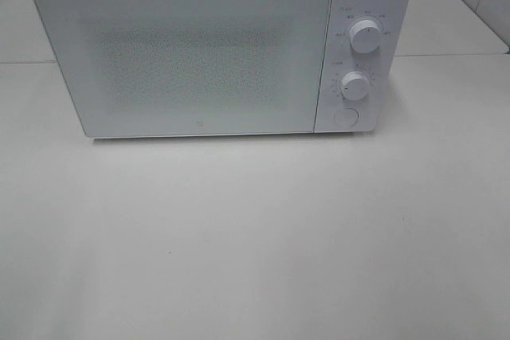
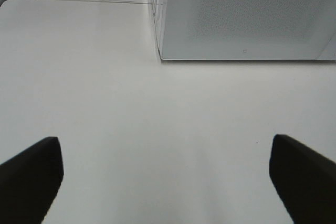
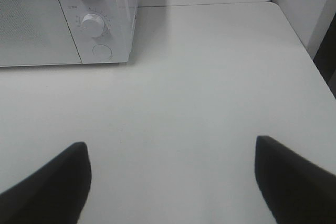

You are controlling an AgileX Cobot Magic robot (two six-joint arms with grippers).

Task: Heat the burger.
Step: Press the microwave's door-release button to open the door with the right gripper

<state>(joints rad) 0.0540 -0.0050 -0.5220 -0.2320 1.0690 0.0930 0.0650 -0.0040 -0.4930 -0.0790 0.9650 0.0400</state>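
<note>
Exterior high view: a white microwave [image 1: 191,53] fills the upper part of the frame and stands on a pale table [image 1: 255,244]. Its door [image 1: 183,57] is shut, and the speckled pane lets nothing inside be made out. On the panel at the right of the door sit 2 knobs, the upper dial [image 1: 366,36] above the lower dial [image 1: 355,85], with a round button [image 1: 345,116] beneath them. The burger shows in no view, so where it lies cannot be told.

Left wrist view: the left gripper [image 2: 164,145] hangs over bare table, its 2 dark fingers [image 2: 31,182] spread wide with nothing between them. The closed door and 1 side wall of the microwave stand beyond the gripper, well apart from it.

Right wrist view: the right gripper [image 3: 170,145] also hangs over bare table, its 2 fingers [image 3: 294,182] wide apart and holding nothing. Beyond it stands the microwave's control end, with both dials and the round button in sight.
</note>
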